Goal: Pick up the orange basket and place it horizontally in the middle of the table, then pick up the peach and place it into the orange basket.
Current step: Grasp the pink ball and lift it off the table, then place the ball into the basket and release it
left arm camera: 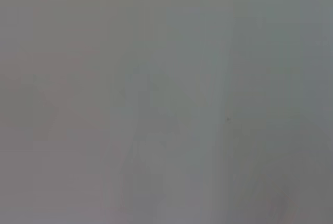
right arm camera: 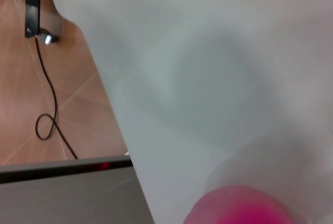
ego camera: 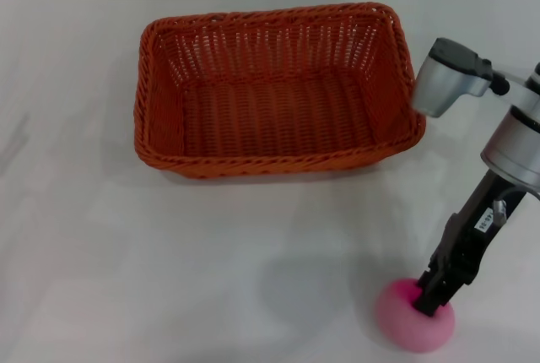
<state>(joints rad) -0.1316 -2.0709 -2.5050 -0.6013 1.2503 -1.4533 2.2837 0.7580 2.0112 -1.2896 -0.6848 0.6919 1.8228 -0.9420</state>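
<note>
At five o'clock on the white bench (ego camera: 101, 253), the right hand (ego camera: 435, 294) is at the pink peach (ego camera: 413, 316), which should be gripped firmly and lifted clear of the rim before travelling to the orange basket (ego camera: 278, 93) at twelve o'clock.

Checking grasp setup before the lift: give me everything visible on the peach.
The peach is a small, round, smooth ball, pink with a paler patch on its near right side; no leaf mark shows. It sits on the white table near the front right, well clear of the orange basket, which lies behind and to its left. The right gripper is down on its top; whether the jaws have closed on it cannot be seen. The right wrist view shows only a blurred pink edge.
</note>
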